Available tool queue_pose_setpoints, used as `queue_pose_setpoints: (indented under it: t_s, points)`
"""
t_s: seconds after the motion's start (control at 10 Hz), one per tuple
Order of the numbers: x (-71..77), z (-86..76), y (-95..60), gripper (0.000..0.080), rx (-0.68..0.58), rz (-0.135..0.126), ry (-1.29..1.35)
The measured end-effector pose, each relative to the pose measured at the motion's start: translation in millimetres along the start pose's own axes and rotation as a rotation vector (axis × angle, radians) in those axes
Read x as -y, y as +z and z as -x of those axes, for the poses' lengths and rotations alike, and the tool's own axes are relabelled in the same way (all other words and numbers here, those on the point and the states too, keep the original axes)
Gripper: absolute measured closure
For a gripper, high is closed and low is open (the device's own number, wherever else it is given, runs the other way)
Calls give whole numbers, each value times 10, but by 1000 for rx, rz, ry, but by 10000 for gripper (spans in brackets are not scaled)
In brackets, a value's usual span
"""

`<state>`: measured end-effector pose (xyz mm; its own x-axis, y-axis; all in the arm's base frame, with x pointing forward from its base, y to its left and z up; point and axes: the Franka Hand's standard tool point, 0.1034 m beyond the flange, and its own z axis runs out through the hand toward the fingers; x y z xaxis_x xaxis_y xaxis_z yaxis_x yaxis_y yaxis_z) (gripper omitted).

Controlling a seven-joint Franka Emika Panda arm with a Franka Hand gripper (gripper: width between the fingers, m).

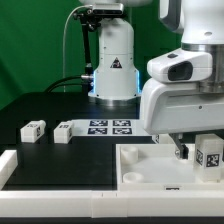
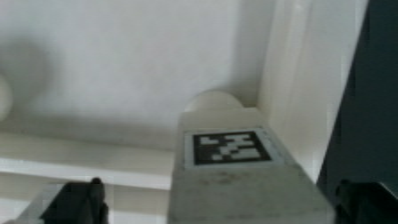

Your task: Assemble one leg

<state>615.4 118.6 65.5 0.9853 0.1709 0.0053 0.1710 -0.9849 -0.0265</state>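
Observation:
One leg (image 1: 208, 155), a small white block with a square tag, stands at the corner of the large white panel (image 1: 150, 165) on the exterior view's right. My gripper (image 1: 195, 152) is down around it. In the wrist view the leg (image 2: 231, 148) lies between my gripper's (image 2: 214, 205) two dark fingers, its rounded end in the panel's corner (image 2: 107, 80). One finger (image 2: 71, 205) stands clear of the leg with a visible gap; the other (image 2: 361, 205) is close beside it. The jaws are open. Two more legs (image 1: 33, 129) (image 1: 66, 130) lie on the black table at the exterior view's left.
The marker board (image 1: 108, 126) lies flat at the table's middle, in front of the arm's white base (image 1: 113, 65). A white raised block (image 1: 10, 165) sits at the near corner on the exterior view's left. The panel has raised rims.

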Motion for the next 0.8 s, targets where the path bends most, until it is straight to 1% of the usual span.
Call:
queue_pose_setpoints:
  t_s: [0.1,0.3,0.4,0.6,0.8]
  points:
    - [-1,1,1,150,0,0,1]
    - [0,1,3,413,0,0,56]
    - [-2,1,3,511,0,0,55]
    - [0,3,6,511,1,-2,207]
    - [3,2,10,511,-5,-1,538]
